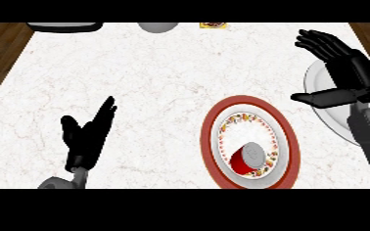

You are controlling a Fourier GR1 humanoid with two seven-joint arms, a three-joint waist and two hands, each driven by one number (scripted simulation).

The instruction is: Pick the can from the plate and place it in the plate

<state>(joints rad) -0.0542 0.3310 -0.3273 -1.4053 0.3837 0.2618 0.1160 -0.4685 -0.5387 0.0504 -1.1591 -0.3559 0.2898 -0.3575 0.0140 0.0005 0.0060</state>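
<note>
Status of work: the can has been picked and placed. The can [249, 157] stands upright in the red-rimmed plate [211, 142], red body and grey end showing, toward the near part of the plate's patterned well. It is well below and to the left of my right hand's fingertips, with nothing of mine touching it. My right hand [338, 61] is over the white plate [312, 80] at the right edge of the counter [159, 78], fingers [318, 41] spread and pointing up and left, thumb [318, 98] stretched out leftward toward the red-rimmed plate; it holds nothing. My left hand [88, 136] rests open at the lower left, fingers straight and pressed together, pointing up, well apart from both plates. I judge the red-rimmed plate to be the destination, so only drawing my right hand back remains. Beyond my fingertips, at the far edge, sit a grey bowl [157, 27], a dark object [65, 27] and a small yellow packet [213, 25], none involved.
</note>
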